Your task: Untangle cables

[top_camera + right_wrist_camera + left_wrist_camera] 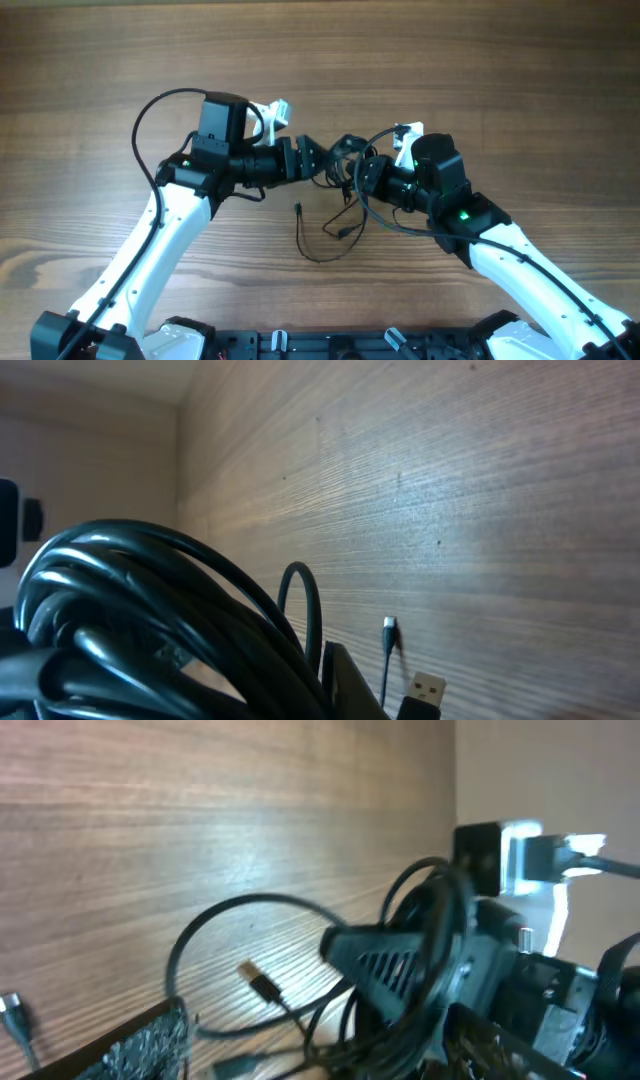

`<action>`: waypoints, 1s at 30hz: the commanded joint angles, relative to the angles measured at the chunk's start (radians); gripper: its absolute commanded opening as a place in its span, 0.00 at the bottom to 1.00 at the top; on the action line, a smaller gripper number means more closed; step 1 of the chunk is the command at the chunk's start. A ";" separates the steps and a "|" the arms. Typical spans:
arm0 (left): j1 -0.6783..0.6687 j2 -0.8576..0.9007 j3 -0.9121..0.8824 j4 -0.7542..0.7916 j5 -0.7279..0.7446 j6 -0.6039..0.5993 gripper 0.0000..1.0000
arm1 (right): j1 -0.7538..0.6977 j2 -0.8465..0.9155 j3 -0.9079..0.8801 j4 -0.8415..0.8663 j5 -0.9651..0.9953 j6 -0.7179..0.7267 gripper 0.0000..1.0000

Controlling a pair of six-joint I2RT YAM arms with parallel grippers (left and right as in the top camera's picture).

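Observation:
The cables (342, 160) are a black knotted clump held off the table between my two grippers. Loose ends hang from it to the wood: one small plug (299, 208), another plug (340, 230) and a low loop (320, 257). My left gripper (316, 165) is at the clump's left side. In the left wrist view its jaws (320, 1055) stand wide apart with cable strands (300, 1015) running between them. My right gripper (362, 176) is at the clump's right side. In the right wrist view it (310, 685) is shut on a thick bundle of cables (150, 620), and its far finger is hidden.
The wooden table (520, 80) lies under everything. In the right wrist view a USB plug (425, 692) and a thin silvery plug (389, 626) hang just off the wood. In the left wrist view a plug (262, 986) lies on the wood.

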 commanded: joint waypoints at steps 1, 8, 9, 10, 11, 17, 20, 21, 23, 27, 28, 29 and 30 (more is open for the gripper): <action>-0.056 -0.003 0.003 0.074 -0.064 -0.064 0.80 | -0.002 0.006 0.004 -0.014 0.051 0.121 0.04; -0.123 0.000 0.003 0.087 -0.138 -0.011 0.69 | -0.002 0.008 0.004 -0.059 0.069 0.193 0.04; -0.131 0.003 0.003 0.086 -0.155 -0.011 0.68 | -0.002 0.008 0.004 -0.043 0.042 0.189 0.05; -0.136 0.008 0.002 0.085 -0.172 -0.011 0.68 | -0.002 0.008 0.004 -0.031 0.020 0.188 0.04; -0.144 0.016 0.002 0.083 -0.202 -0.011 0.67 | -0.002 0.008 0.004 -0.024 0.001 0.188 0.04; -0.163 0.097 -0.002 0.089 -0.304 -0.012 0.14 | -0.002 0.008 0.004 -0.027 -0.136 0.159 0.06; -0.153 0.105 -0.001 0.091 -0.423 -0.012 0.04 | -0.002 0.008 0.004 -0.025 -0.130 0.107 0.23; -0.142 0.099 -0.001 0.091 -0.450 -0.013 0.04 | -0.002 0.008 0.004 -0.025 -0.119 0.078 0.31; -0.076 0.078 -0.001 0.090 -0.464 -0.042 0.04 | -0.002 0.008 0.004 -0.026 -0.077 -0.016 0.66; 0.015 0.059 -0.001 0.083 -0.448 -0.080 0.04 | -0.002 0.008 0.004 -0.029 -0.003 -0.127 1.00; 0.041 0.059 -0.001 0.075 -0.424 -0.100 0.04 | -0.002 0.008 0.004 -0.032 0.018 -0.129 1.00; 0.056 0.059 -0.001 0.061 -0.406 -0.135 0.04 | -0.002 0.008 0.004 -0.032 0.020 -0.130 1.00; 0.067 0.059 -0.001 0.042 -0.397 -0.169 0.04 | -0.002 0.008 0.004 -0.030 0.019 -0.155 1.00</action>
